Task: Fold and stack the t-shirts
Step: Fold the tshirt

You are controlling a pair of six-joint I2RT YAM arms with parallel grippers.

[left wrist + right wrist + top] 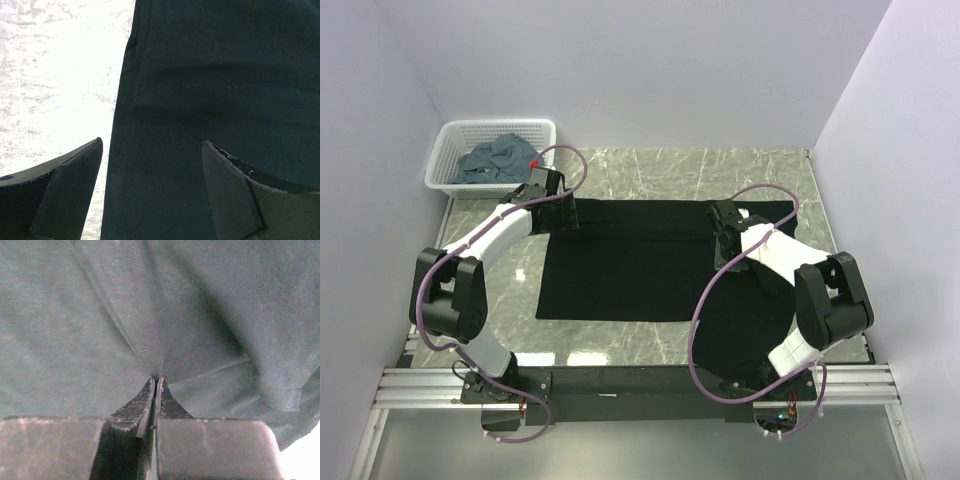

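A large black t-shirt [630,265] lies spread flat on the marble table [650,170]. My left gripper [562,208] hovers over its far left edge and stands open. In the left wrist view the left gripper [150,145] straddles the shirt's folded edge [210,75] with nothing pinched. My right gripper [724,235] is down on the shirt's far right part. Seen from the right wrist, the right gripper [156,379] is shut on a pinch of the black cloth [75,315], and creases radiate from the tips. Slate blue-grey t-shirts [498,158] lie crumpled in the basket.
A white lattice basket [448,150] stands at the far left corner, against the walls. White walls close in the table on the left, back and right. Purple cables loop over both arms.
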